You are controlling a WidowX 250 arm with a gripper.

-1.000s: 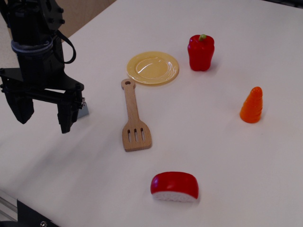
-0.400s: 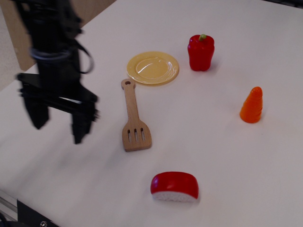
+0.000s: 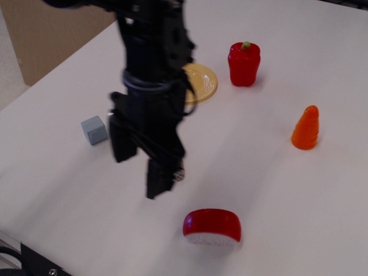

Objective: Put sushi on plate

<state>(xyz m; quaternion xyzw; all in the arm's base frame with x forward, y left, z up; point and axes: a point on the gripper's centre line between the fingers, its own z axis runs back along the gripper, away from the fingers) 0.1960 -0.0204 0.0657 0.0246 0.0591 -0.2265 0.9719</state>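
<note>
The sushi (image 3: 212,226), red domed top on a white base, lies on the white table near the front edge. The yellow plate (image 3: 206,81) is at the back, mostly hidden behind my arm; only its right part shows. My black gripper (image 3: 138,172) hangs open and empty above the table, left of and slightly behind the sushi, its fingers (image 3: 156,183) pointing down. The image of the arm is blurred by motion.
A red bell pepper (image 3: 244,63) stands right of the plate. An orange cone-shaped carrot (image 3: 305,127) stands at the right. A small grey cube (image 3: 94,130) sits at the left. The wooden spatula is hidden behind my arm.
My arm has swung quickly right and forward from the left side toward the sushi, now covering the spatula and most of the plate and uncovering the grey cube.
</note>
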